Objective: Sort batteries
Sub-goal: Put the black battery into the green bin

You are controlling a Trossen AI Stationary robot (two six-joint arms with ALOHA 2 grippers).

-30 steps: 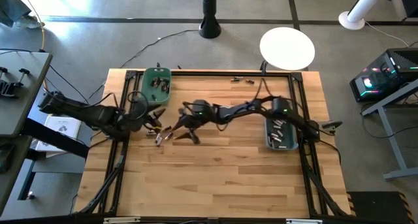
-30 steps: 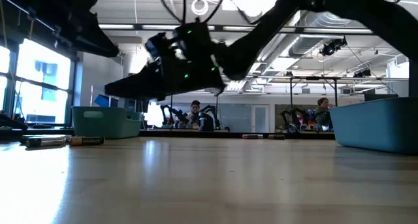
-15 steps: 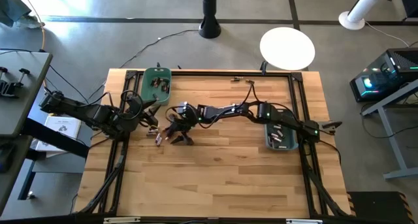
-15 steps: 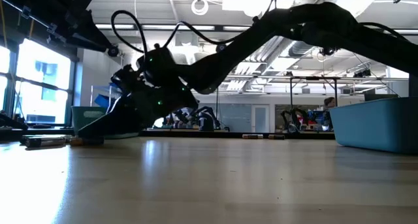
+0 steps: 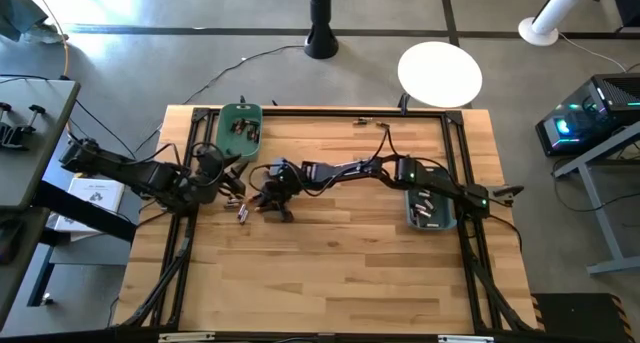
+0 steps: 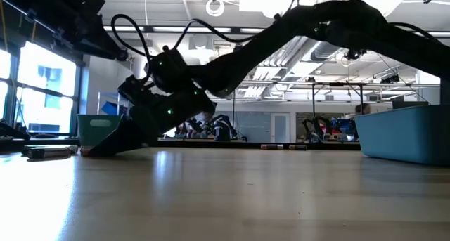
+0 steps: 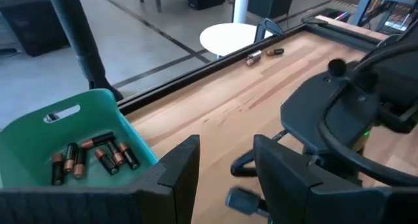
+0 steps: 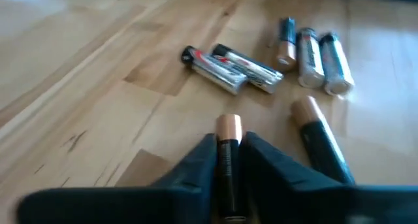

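Reaching across the pale wooden surface [image 5: 340, 263], the right end effector [image 5: 262, 205] is lowered onto the boards near the left side, and its two dark fingers [image 8: 196, 160] are seen closed around a copper-topped dark cylindrical battery [image 8: 228, 160] that lies on the wood. Just beyond it, a cluster of loose batteries is spread: two silvery cells [image 8: 232, 68] side by side, three more [image 8: 310, 51] set parallel, and another copper-and-dark cell [image 8: 318, 138] close beside the held one. The left end effector [image 7: 225, 172] is held near the green rectangular plastic bin [image 7: 39, 129], its fingers set apart with nothing between them. Several copper-and-dark batteries [image 7: 91, 159] are lying in that bin. A blue-grey rectangular plastic bin [image 5: 430, 205] holding silvery cells is placed at the right side.
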